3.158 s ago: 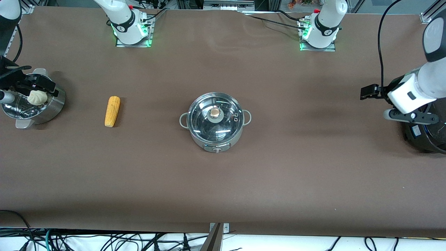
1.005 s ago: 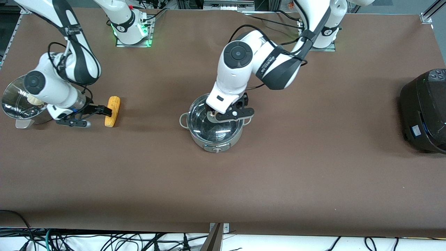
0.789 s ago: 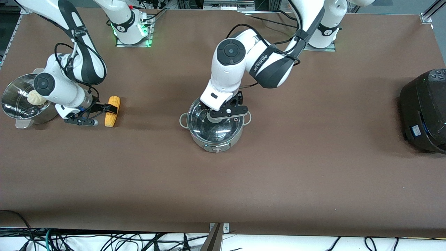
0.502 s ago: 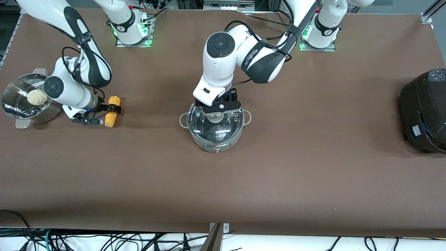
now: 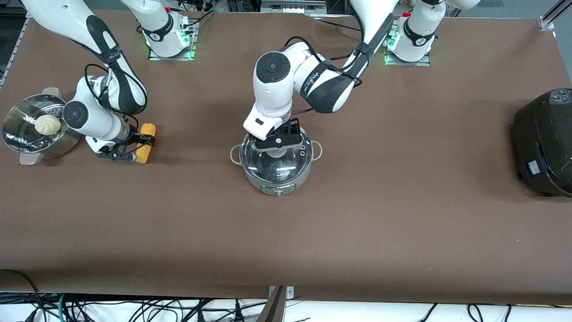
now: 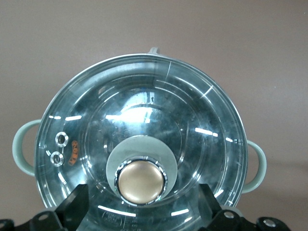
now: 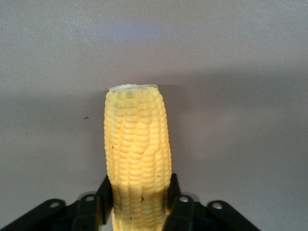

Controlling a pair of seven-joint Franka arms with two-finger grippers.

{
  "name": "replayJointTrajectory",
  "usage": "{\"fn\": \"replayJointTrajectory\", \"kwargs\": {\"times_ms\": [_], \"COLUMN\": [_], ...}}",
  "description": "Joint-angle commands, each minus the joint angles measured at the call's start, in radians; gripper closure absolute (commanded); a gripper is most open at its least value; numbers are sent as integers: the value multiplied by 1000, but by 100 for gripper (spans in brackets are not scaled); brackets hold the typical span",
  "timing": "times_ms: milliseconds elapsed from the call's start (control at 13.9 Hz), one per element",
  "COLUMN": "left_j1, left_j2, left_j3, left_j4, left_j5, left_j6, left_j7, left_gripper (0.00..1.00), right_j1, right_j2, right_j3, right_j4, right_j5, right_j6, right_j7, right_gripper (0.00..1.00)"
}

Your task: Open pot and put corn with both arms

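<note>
Front view: the pot (image 5: 275, 162) is seen mid-table with its glass lid (image 5: 286, 163) still on. The left gripper (image 5: 278, 144) is placed over the lid, at the knob, which is hidden by the gripper body here. The corn (image 5: 146, 144) is found on the table toward the right arm's end, between the pot and a steel steamer basket (image 5: 20, 138) holding a white bun (image 5: 48, 124). The right gripper (image 5: 136, 144) is set down at the corn's middle. A black cooker (image 5: 543, 143) is seen at the left arm's end.

Left wrist view: the tan knob (image 6: 140, 181) is centred between the left gripper's fingers (image 6: 73, 206), which are spread wide and well apart from it. Nothing is held.

Right wrist view: the corn (image 7: 137, 154) is flanked closely by the right gripper's fingers (image 7: 104, 198) on both sides, narrow, pressed against the cob, which lies on the table.
</note>
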Motion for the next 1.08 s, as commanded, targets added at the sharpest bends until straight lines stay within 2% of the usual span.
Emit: {"fn": "replayJointTrajectory", "kwargs": {"times_ms": [0, 1005], "left_j1": [-11, -14], "left_j2": [22, 41], "left_j3": [17, 17], "left_j4": [44, 25], "left_j5": [29, 66], "left_j6": [-3, 34], "left_j7": [1, 19], "left_gripper": [0, 0], "right_j1": [-1, -1], "right_j2": [-8, 23], "right_j3": [-1, -1], "right_j4": [-24, -15], "right_j5": [-1, -1], "right_j6": [14, 21], "right_j7": [11, 13], "right_gripper": [100, 100]}}
